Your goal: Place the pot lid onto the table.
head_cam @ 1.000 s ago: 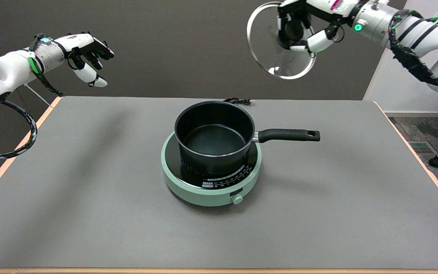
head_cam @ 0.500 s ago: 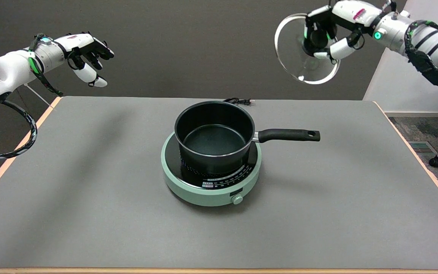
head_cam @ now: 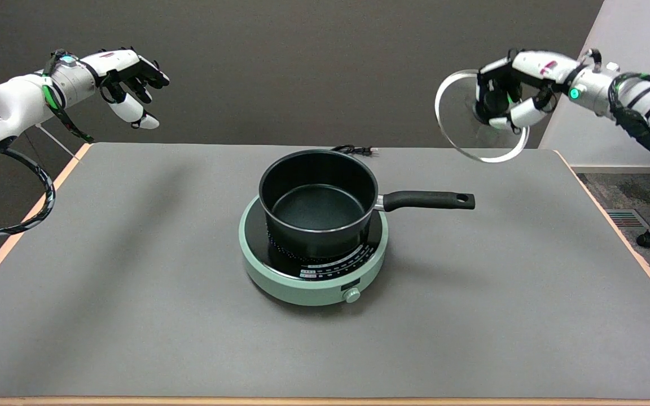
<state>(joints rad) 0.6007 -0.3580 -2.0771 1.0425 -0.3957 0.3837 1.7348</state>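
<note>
A round glass pot lid (head_cam: 460, 121) with a metal rim hangs tilted on edge in the air above the table's far right part. My right hand (head_cam: 508, 104) grips its black knob from the right side, fingers wrapped around it. The lid's lower rim hovers well above the grey table (head_cam: 528, 270). A black pot (head_cam: 318, 204) with a long black handle pointing right stands uncovered on a mint-green induction cooker (head_cam: 313, 265) at the table's middle.
The idle left hand (head_cam: 130, 79) hangs in the air at the upper left. A black power cord and plug (head_cam: 353, 150) lie behind the pot. A chair's castors (head_cam: 649, 237) stand on the floor beyond the table's right edge.
My right hand has carried the lid to the right and downward, away from above the pot, nearer to the table's far right part. The pot and the left arm have not moved.
</note>
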